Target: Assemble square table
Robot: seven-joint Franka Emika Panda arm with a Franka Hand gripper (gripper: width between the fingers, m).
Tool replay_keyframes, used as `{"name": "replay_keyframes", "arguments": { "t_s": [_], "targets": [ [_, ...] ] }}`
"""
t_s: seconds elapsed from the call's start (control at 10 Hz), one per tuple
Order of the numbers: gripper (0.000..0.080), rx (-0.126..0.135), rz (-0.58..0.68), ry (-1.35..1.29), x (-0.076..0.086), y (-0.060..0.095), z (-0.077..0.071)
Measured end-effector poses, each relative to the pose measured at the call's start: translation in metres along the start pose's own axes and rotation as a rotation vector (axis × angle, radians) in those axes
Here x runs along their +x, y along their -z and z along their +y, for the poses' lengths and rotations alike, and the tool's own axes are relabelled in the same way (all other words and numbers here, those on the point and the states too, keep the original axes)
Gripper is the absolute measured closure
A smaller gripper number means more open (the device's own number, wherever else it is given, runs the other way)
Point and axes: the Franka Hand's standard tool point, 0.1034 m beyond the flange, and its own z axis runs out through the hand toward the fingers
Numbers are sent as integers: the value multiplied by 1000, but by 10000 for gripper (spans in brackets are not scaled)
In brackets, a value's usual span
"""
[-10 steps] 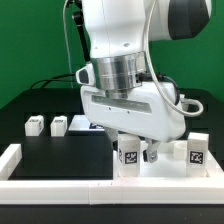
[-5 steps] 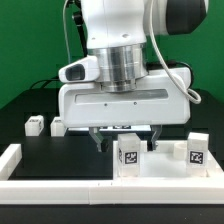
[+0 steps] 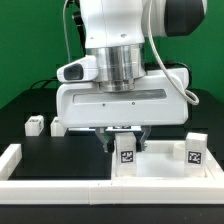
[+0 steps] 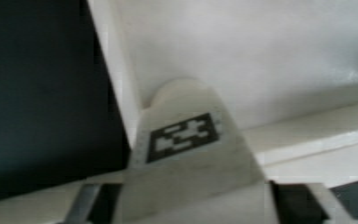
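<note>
Wrist view: fingers (image 3: 109,143) clamped on a small white leg (image 4: 194,165), its black-and-white tag (image 4: 185,135) facing us, white tabletop (image 4: 247,40) behind.

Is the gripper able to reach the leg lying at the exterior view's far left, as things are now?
Probably yes: the far-left leg lies free on the black table, though the gripper has a second leg between its fingers.

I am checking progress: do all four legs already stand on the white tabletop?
No: one leg and another leg rest on the black table, away from the tabletop.
</note>
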Motion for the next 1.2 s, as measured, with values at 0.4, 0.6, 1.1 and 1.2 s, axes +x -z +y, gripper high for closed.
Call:
{"name": "replay_keyframes", "arguments": {
  "t_s": [0.4, 0.6, 1.1, 1.2],
  "targets": [
    [510, 2, -1, -280, 0, 0, 0],
    [510, -4, -14, -509, 2, -1, 2],
    [509, 11, -80, -1263, 1, 0, 2],
    [509, 15, -78, -1377, 1, 0, 2]
  ]
}}
